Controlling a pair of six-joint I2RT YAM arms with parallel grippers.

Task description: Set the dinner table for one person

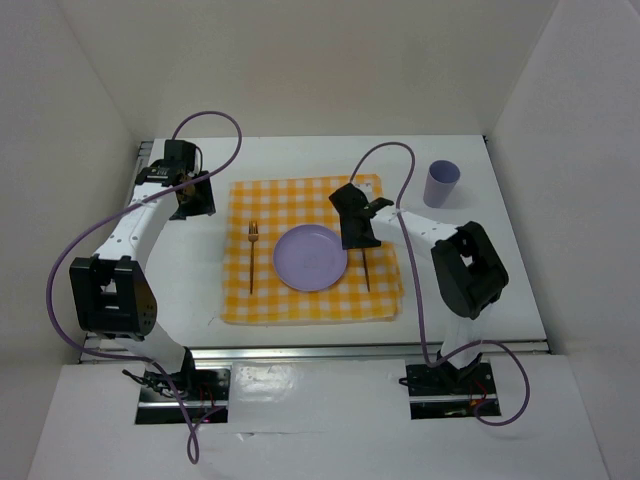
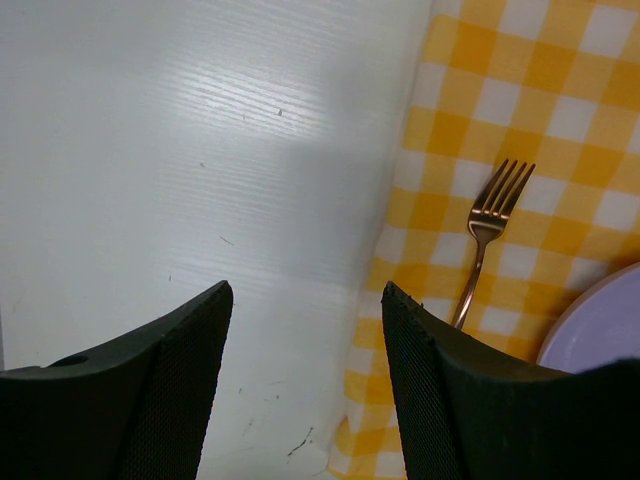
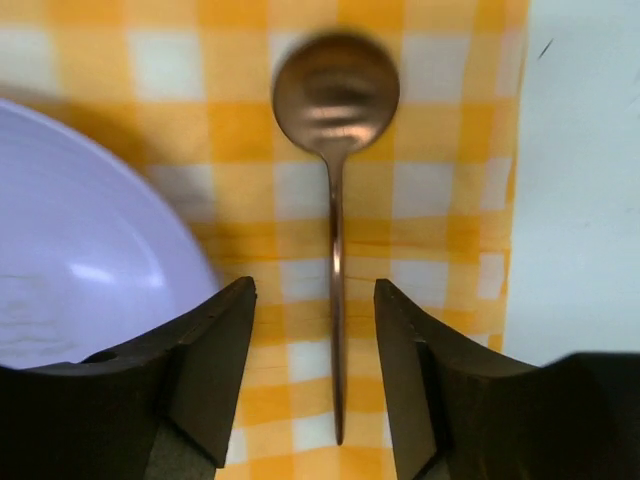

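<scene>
A yellow-and-white checked cloth (image 1: 300, 205) lies on the white dinner table (image 1: 518, 277). On it sit a lavender plate (image 1: 310, 258), a copper fork (image 1: 252, 255) to its left and a copper spoon (image 1: 367, 272) to its right. My right gripper (image 1: 357, 228) hangs open over the spoon. In the right wrist view the spoon (image 3: 336, 250) lies flat on the cloth between the spread fingers of the gripper (image 3: 315, 290), untouched, with the plate (image 3: 80, 250) to the left. My left gripper (image 1: 190, 195) is open and empty over bare table, left of the cloth; it (image 2: 307, 290) sees the fork (image 2: 487, 240).
A purple cup (image 1: 441, 183) stands upright on the table at the back right, off the cloth. A metal rail (image 1: 320, 350) runs along the table's near edge. White walls enclose the table on three sides. The cloth's left edge (image 2: 390, 300) lies near my left gripper's right finger.
</scene>
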